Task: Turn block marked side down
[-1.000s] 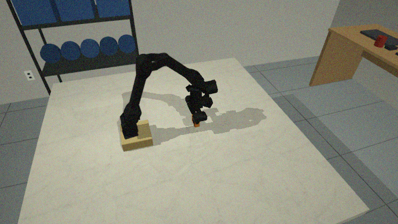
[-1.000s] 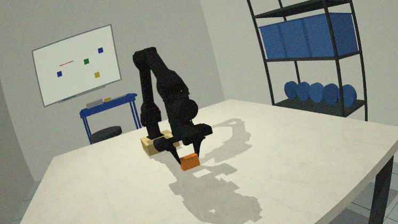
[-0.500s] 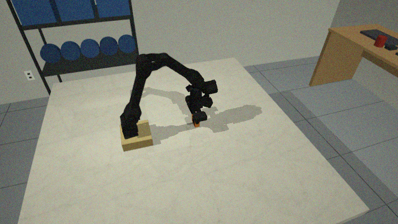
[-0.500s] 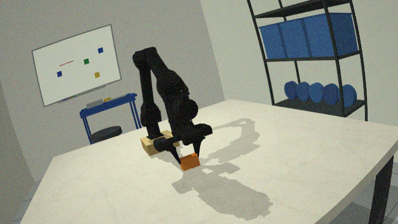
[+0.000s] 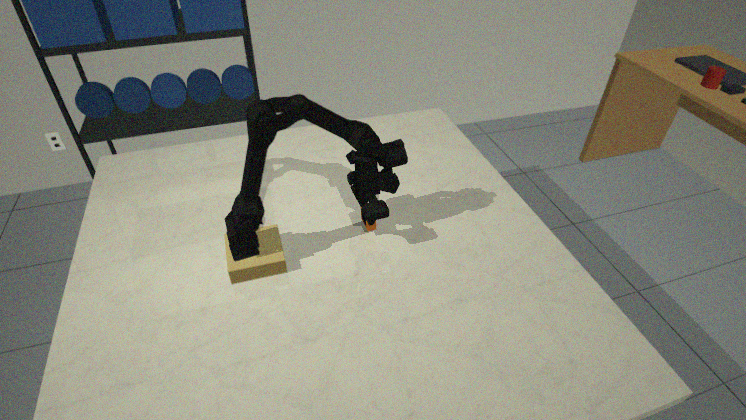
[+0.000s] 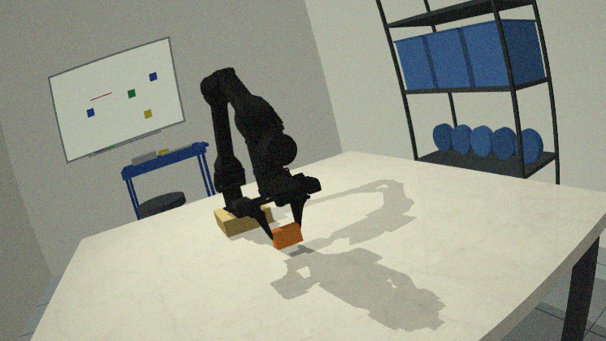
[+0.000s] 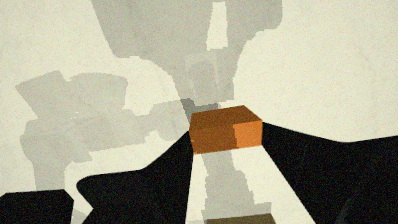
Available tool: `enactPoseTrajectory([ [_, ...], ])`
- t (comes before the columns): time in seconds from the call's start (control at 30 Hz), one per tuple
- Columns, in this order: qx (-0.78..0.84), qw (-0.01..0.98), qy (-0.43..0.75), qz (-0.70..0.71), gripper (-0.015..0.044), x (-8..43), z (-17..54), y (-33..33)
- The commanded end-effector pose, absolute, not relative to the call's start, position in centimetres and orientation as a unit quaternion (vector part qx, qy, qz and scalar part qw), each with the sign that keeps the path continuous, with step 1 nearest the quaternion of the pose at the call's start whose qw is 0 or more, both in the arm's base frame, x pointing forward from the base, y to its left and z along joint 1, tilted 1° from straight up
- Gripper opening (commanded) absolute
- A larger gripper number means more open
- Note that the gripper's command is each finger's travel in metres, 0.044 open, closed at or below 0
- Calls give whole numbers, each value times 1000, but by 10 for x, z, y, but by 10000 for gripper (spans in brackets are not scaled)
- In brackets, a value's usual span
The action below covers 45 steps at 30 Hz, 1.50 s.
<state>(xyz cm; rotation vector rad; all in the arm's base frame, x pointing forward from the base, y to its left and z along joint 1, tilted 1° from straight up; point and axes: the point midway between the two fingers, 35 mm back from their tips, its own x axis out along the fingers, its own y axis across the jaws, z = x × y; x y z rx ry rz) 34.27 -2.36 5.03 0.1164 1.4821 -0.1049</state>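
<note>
The orange block (image 5: pixel 370 226) (image 6: pixel 287 238) (image 7: pixel 215 139) is a small rectangular box held across its length between the two black fingers. My gripper (image 5: pixel 369 222) (image 6: pixel 287 232) (image 7: pixel 222 129) is shut on it, one fingertip against each end, and points down. In the exterior view the block hangs a little above the table (image 5: pixel 365 323) (image 6: pixel 169 275), with its dark shadow apart from it. No mark can be made out on the faces that show; the faces against the fingertips and the underside are hidden.
The arm's base stands at a tan wooden block (image 5: pixel 258 267) (image 6: pixel 242 227), whose edge also shows at the bottom of the wrist view (image 7: pixel 240 219). Arm shadows fall across the table around the orange block. A shelf rack (image 5: pixel 167 125) (image 6: pixel 474 165) stands beyond the table.
</note>
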Motion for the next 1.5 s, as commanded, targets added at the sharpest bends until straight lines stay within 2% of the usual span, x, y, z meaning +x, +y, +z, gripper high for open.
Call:
enactPoseTrajectory([
  [0.0, 51, 749, 659, -48, 0, 342, 48, -23],
  [1.13, 39, 888, 453, -59, 0, 334, 39, -22],
  [1.47, 34, 911, 406, -61, 0, 349, 18, -23],
])
